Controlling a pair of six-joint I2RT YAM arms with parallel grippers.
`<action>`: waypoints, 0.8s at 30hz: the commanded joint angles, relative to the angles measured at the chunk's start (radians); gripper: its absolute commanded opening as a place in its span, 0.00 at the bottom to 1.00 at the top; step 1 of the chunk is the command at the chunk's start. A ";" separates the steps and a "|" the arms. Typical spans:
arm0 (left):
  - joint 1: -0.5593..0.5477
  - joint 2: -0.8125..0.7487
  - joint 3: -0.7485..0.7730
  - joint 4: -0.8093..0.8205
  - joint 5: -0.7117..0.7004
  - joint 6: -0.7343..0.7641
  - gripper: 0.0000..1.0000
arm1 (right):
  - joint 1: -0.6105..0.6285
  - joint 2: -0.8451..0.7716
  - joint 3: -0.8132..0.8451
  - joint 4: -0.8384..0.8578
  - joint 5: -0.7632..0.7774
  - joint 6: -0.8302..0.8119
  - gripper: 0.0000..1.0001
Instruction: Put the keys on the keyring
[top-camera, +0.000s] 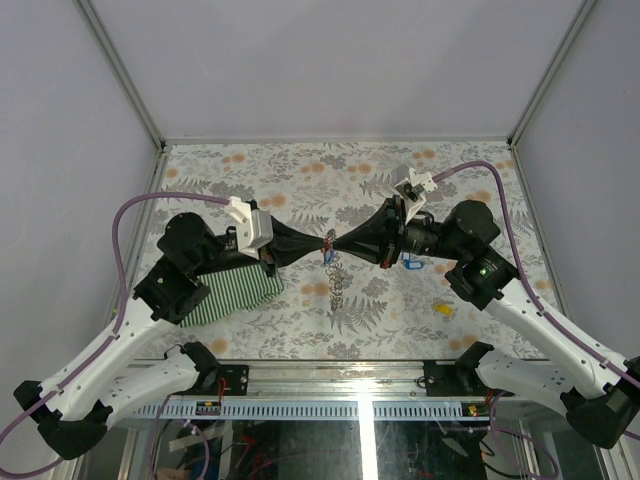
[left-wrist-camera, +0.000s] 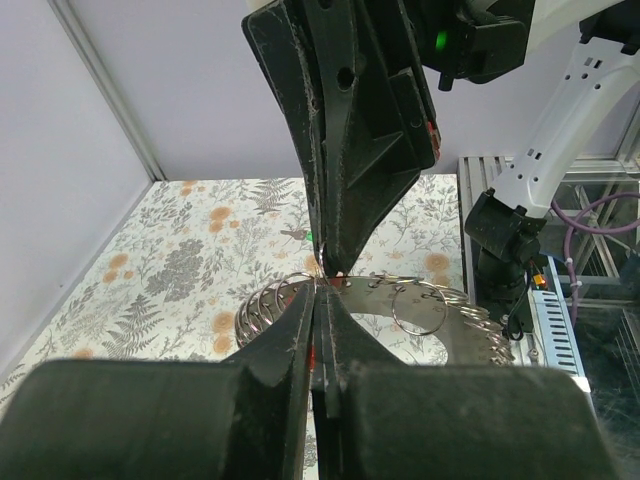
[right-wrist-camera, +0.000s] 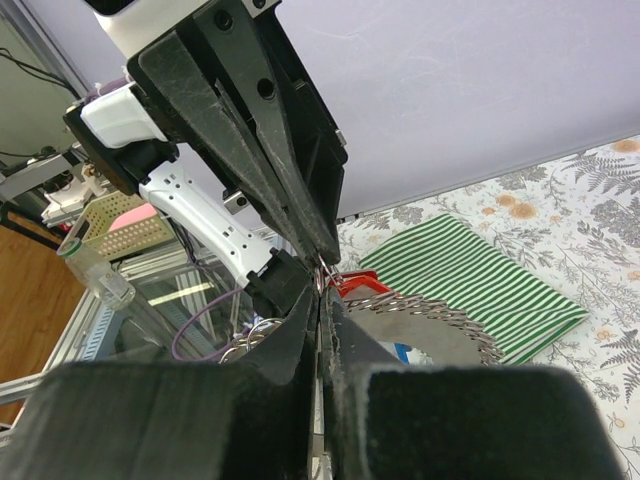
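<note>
Both claws meet tip to tip. Your left claw (top-camera: 321, 243) and right claw (top-camera: 337, 243) pinch the keyring (top-camera: 335, 280), hanging just beside the green striped cloth (top-camera: 235, 292). A red key (right-wrist-camera: 352, 284) sits there. Farther from the cloth, a blue key (top-camera: 411, 264) and yellow key (top-camera: 443, 309) lie on the table (top-camera: 300, 170).

A green striped cloth (top-camera: 238, 292) is laid flat on the floral-patterned desk (top-camera: 300, 172), toward its left side.
</note>
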 joint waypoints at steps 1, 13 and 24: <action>-0.001 -0.003 0.025 0.053 0.028 -0.012 0.00 | -0.004 0.001 0.045 0.056 0.033 0.003 0.00; -0.001 -0.005 0.023 0.050 0.040 -0.013 0.00 | -0.004 -0.008 0.049 0.030 0.084 -0.003 0.00; -0.001 0.001 0.026 0.033 0.049 -0.008 0.00 | -0.005 -0.024 0.047 0.036 0.122 -0.004 0.00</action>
